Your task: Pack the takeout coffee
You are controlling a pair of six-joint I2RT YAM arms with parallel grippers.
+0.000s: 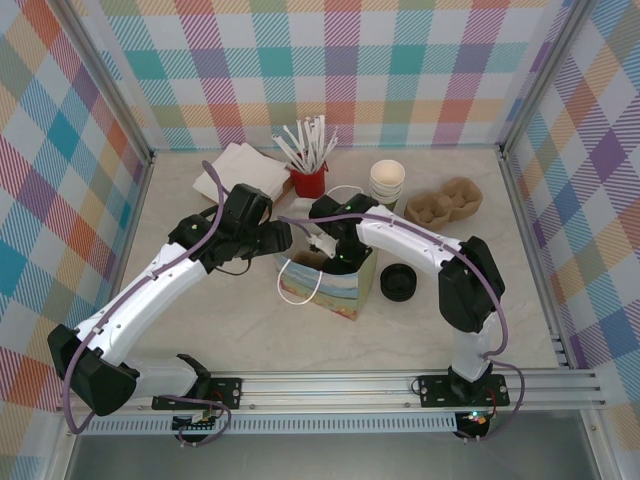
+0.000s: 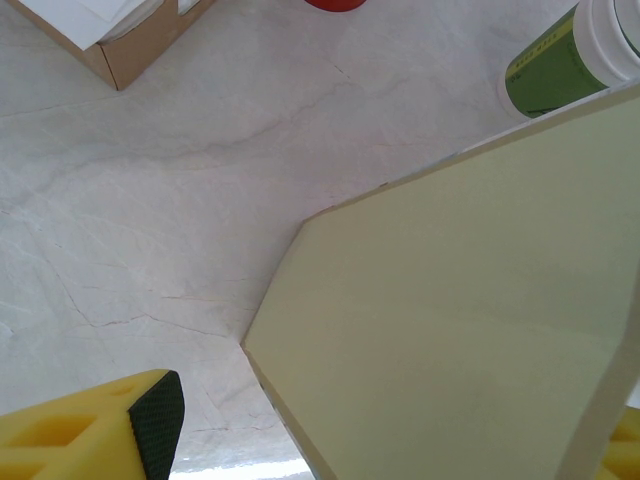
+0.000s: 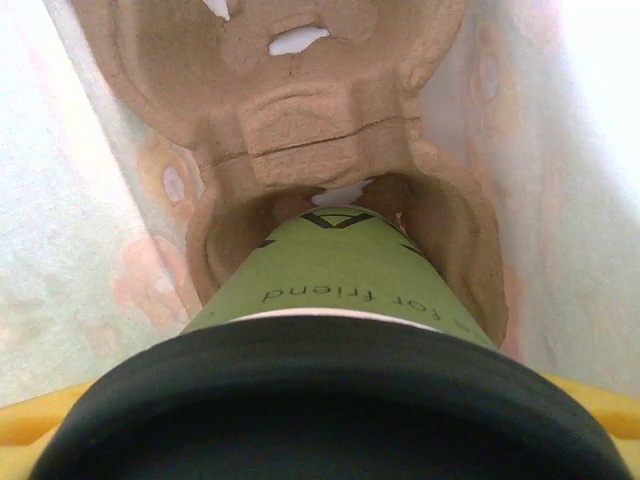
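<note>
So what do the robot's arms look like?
The left arm and right arm have smooth white shells with chunky black joints. A purple cable runs along each. The fingers are yellow with black pads.

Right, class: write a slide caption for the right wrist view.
Lidded green cup between yellow fingers, base in the pulp carrier inside the bag.
</note>
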